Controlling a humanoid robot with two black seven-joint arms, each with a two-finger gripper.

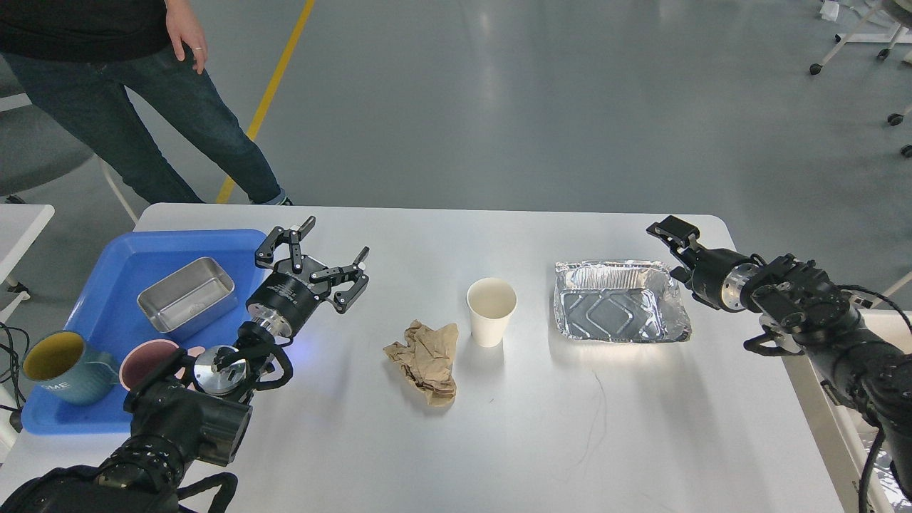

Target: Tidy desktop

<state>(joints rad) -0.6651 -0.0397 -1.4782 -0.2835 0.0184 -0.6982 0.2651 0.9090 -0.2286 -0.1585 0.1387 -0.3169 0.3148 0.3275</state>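
Note:
The white desktop (pixel 541 442) carries a crumpled brown paper (pixel 424 360) near its middle. A white paper cup (pixel 491 301) stands upright just right of the paper. Further right lies an empty aluminium foil tray (pixel 620 301). My left gripper (pixel 320 255) hovers open and empty at the right edge of the blue tray (pixel 114 256), left of the paper. My right gripper (pixel 675 239) is small and dark beside the foil tray's far right corner. Its fingers are spread apart.
The blue tray holds a steel container (pixel 187 297), a teal mug (pixel 60 367) and a pink cup (pixel 146 360). A person (pixel 142 92) stands beyond the far left corner. A small white side table (pixel 21 221) sits at the left edge.

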